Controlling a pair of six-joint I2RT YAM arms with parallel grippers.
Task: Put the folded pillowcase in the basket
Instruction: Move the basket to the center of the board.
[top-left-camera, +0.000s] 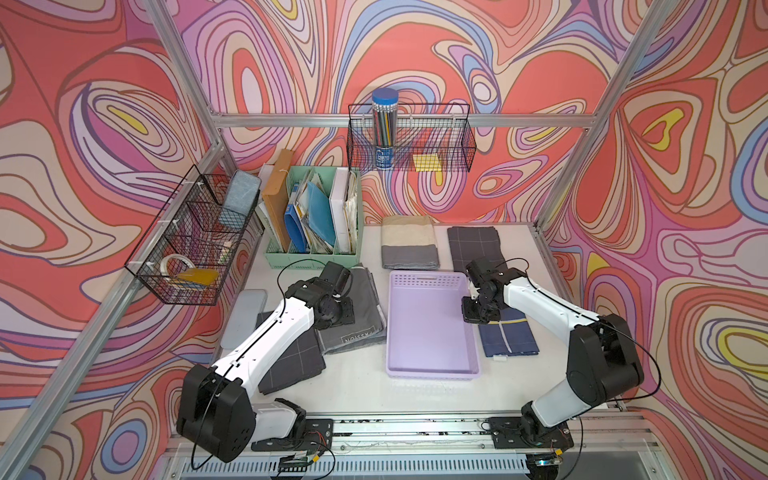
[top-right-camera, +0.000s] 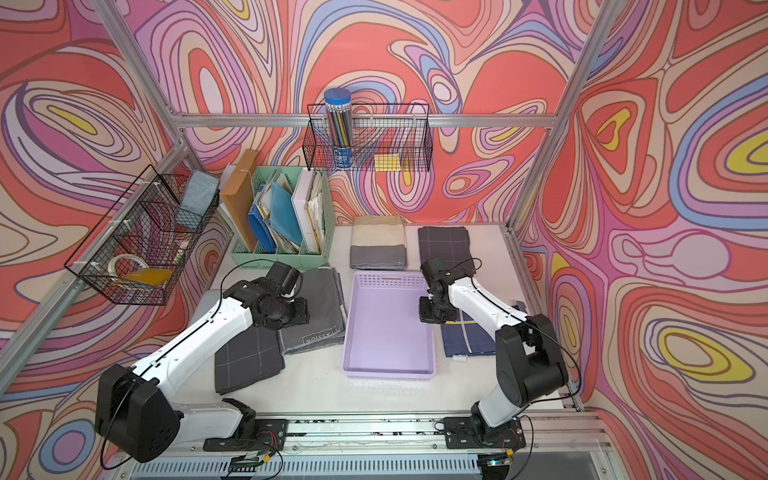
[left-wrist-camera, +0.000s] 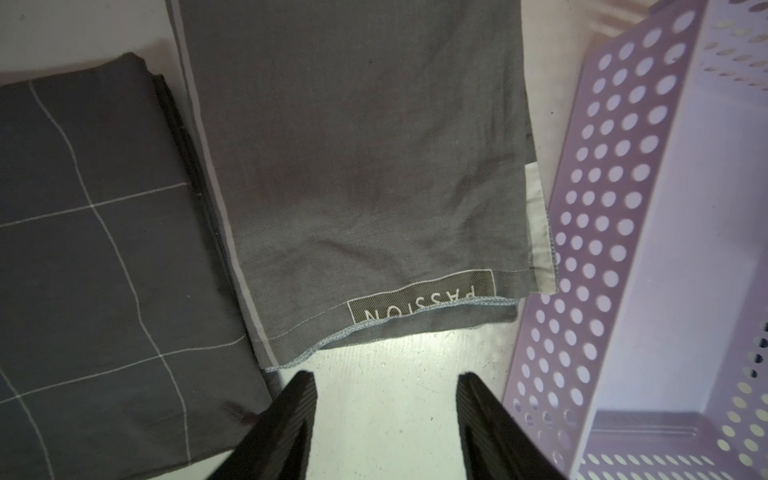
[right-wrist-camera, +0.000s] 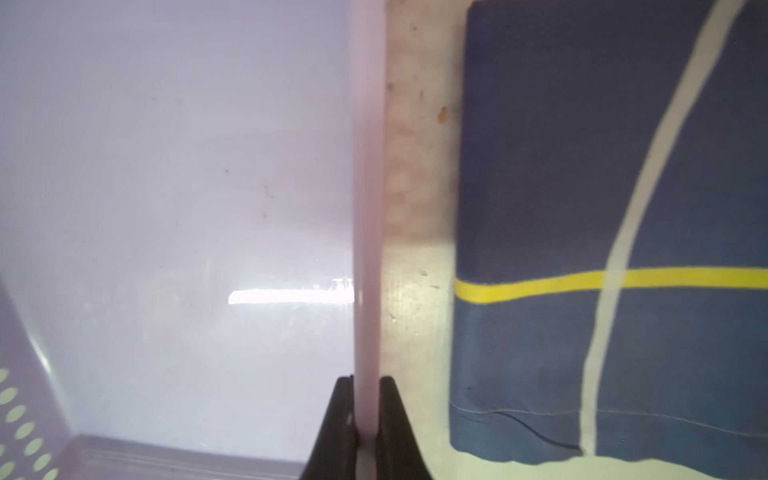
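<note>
One, R end effector (right-wrist-camera: 366, 380), clamps basket (right-wrist-camera: 368, 187) rim; L end effector (left-wrist-camera: 384, 376) released near pillowcase (left-wrist-camera: 357, 166).

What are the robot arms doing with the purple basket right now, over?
Right jaws shut on basket rim. Left jaws open near grey PASSION pillowcase, holding nothing. Basket empty; nothing between pillowcase and basket.

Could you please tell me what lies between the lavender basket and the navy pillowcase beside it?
Only a narrow bare strip of table, seen in the right wrist view, separates the basket wall from the navy pillowcase; the right pincer grips that wall.
</note>
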